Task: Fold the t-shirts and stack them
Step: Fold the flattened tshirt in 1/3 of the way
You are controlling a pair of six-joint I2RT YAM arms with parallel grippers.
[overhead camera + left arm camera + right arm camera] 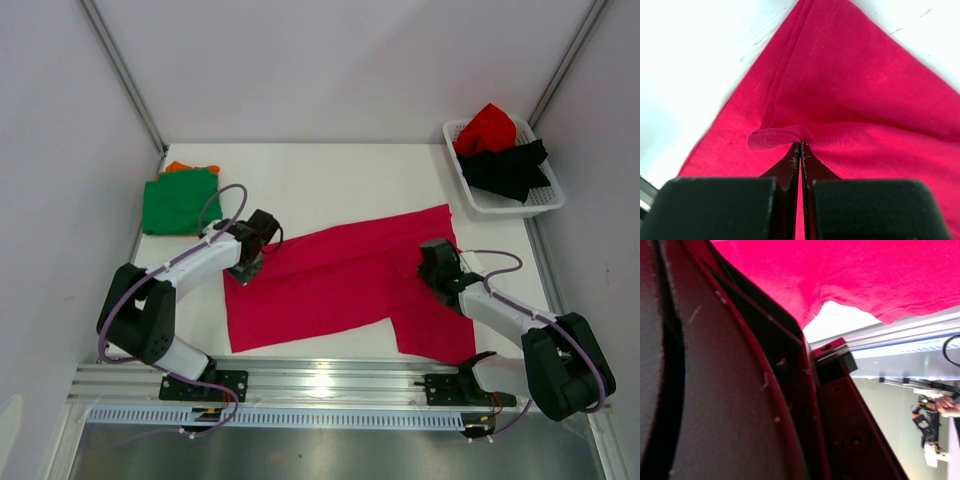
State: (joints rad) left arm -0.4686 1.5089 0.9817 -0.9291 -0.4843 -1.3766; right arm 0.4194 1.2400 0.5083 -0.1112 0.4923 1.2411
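Note:
A magenta-pink t-shirt lies spread across the middle of the table, one sleeve reaching toward the near right. My left gripper sits at its left edge, shut on a small raised fold of the hem. My right gripper rests on the shirt's right part. In the right wrist view its fingers are pressed together and their tips run into the magenta cloth. A folded green t-shirt lies at the far left on top of an orange one.
A white lattice basket at the far right holds a red t-shirt and a black one. A metal rail runs along the table's near edge. White walls close in the left, right and back.

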